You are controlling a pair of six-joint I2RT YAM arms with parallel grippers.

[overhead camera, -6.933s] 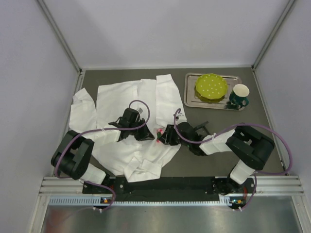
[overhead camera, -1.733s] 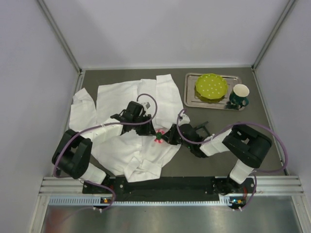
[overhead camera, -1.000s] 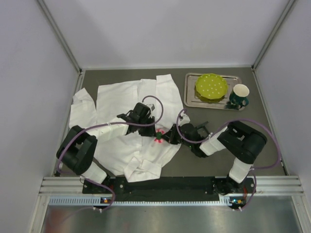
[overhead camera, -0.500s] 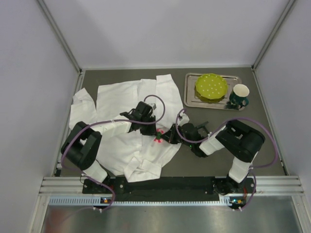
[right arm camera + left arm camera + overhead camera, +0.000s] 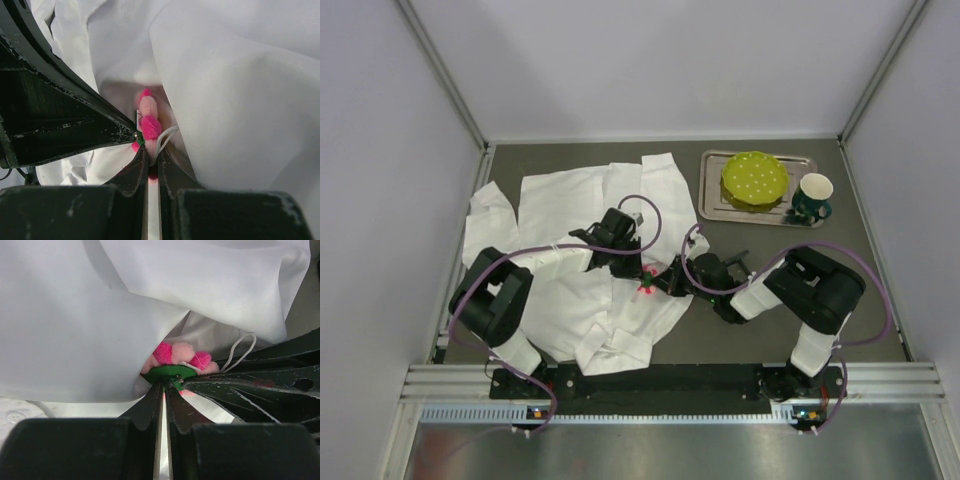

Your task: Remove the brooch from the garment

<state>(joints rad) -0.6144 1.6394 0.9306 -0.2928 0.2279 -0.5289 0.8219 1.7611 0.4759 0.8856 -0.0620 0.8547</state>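
2 pincers are gripping the brooch point(image 5: 181, 356) at once, which is sitting tucked in a fold of the white shirt point(image 5: 560, 200). The left gripper point(image 5: 164, 386) is pinching its green backing; the right gripper point(image 5: 152, 159) is clamping its pink edge from the opposite side.

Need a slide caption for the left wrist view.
Left gripper nips the pink brooch by its green base, right gripper alongside, under a white shirt fold.
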